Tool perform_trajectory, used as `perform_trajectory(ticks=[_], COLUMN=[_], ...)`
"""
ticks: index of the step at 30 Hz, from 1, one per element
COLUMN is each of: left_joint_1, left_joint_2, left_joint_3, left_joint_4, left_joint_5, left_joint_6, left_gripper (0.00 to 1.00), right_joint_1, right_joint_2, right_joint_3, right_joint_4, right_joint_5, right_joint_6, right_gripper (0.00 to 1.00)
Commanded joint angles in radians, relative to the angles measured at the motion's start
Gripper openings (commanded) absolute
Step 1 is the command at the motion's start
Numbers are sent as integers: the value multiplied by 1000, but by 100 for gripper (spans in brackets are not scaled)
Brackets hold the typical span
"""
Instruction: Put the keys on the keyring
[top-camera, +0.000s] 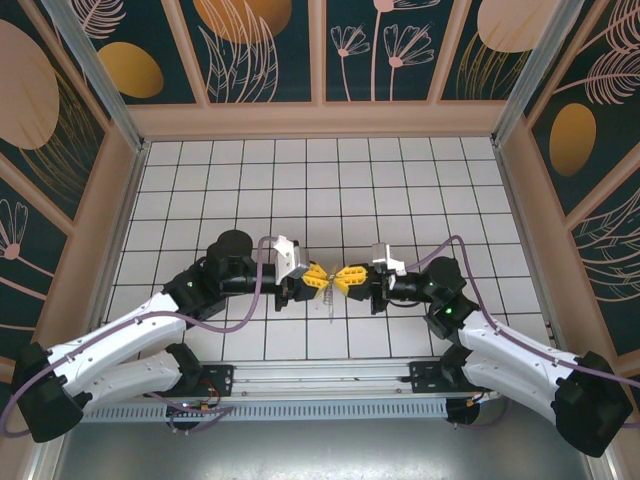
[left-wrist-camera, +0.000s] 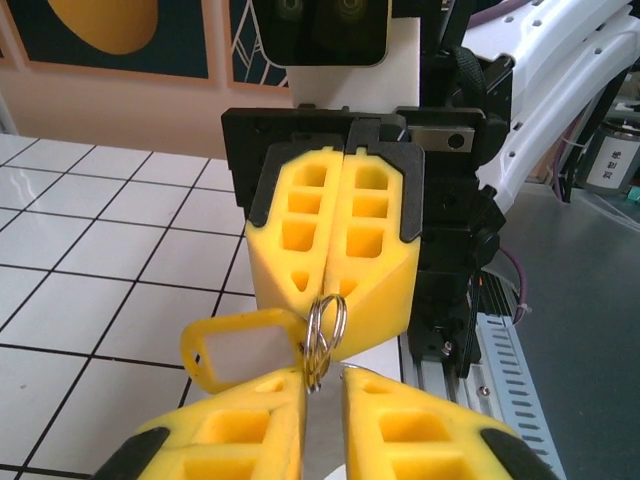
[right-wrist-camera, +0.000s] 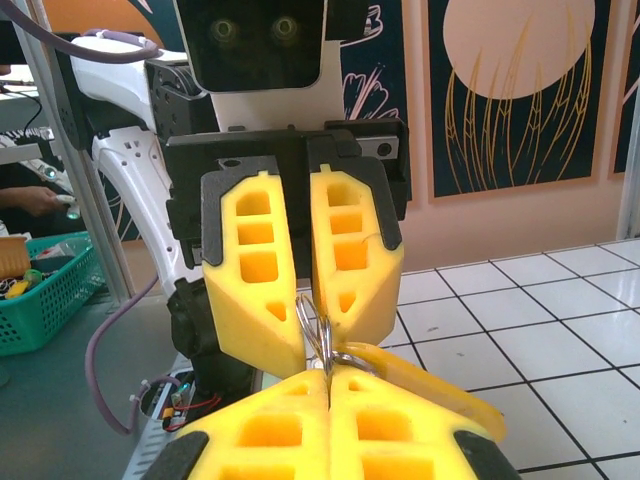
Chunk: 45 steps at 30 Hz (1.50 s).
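the keyring (left-wrist-camera: 322, 340), a small silver split ring, hangs in the air between the two arms, above the white tiled worktop (top-camera: 400, 190). the right fingers (right-wrist-camera: 270, 425) are pressed flat together and clamp one side of the keyring, which rises edge-on out of their seam. the left fingers (left-wrist-camera: 250, 420) meet the keyring from the opposite side. they are nearly together, with a narrow slot between them, and their tips are closing on the wire. a yellow tag (left-wrist-camera: 245, 352) with a clear window hangs off the keyring, against the right fingers. in the top view a small pale piece (top-camera: 328, 297) dangles just below the keyring. it is too small to tell whether it is one of the keys or the tag, so i cannot say if any key is threaded yet.

the step in hand looks like prising the coils of the keyring apart so a key can slide in. to do it well, the right fingers should act as the anchor and not give. the left fingers should work on one coil near the wire's end, pulling it sideways off the keyring's plane rather than twisting the whole ring. the right grip sits at the very tips, so the ring could pivot or snap out, and small slow moves suit. the tag is best left hanging away from the opened gap.
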Motion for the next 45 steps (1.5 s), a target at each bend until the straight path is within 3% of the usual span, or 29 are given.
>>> perform_trajectory(ticks=[1,4,17,24,33,37,45], left_joint_1=[-4,-5,-5,-4,-4,-3,-4], left_joint_2=[11,10,-12,-26,-13,12,51], left_joint_3=[14,14,23,52,109,162,201], left_joint_4=[49,50,34,-54,-162,-270,-378], left_joint_5=[38,44,42,53,116,150,183], left_joint_6=[4,4,18,65,120,164,214], left_gripper=[9,0,0,0,0,0,0], right_joint_1=[-4,-4,-5,-7,-5,4,117], right_joint_2=[-1,-3,-7,-135,-160,-174,-182], right_joint_3=[7,4,3,24,77,85,113], right_joint_4=[84,90,61,-253,-465,-464,-494], right_joint_5=[-23,-20,-24,110,235,218,302], right_joint_6=[20,23,1,-190,-351,-383,-497], right_gripper=[0,0,1,25,34,38,42])
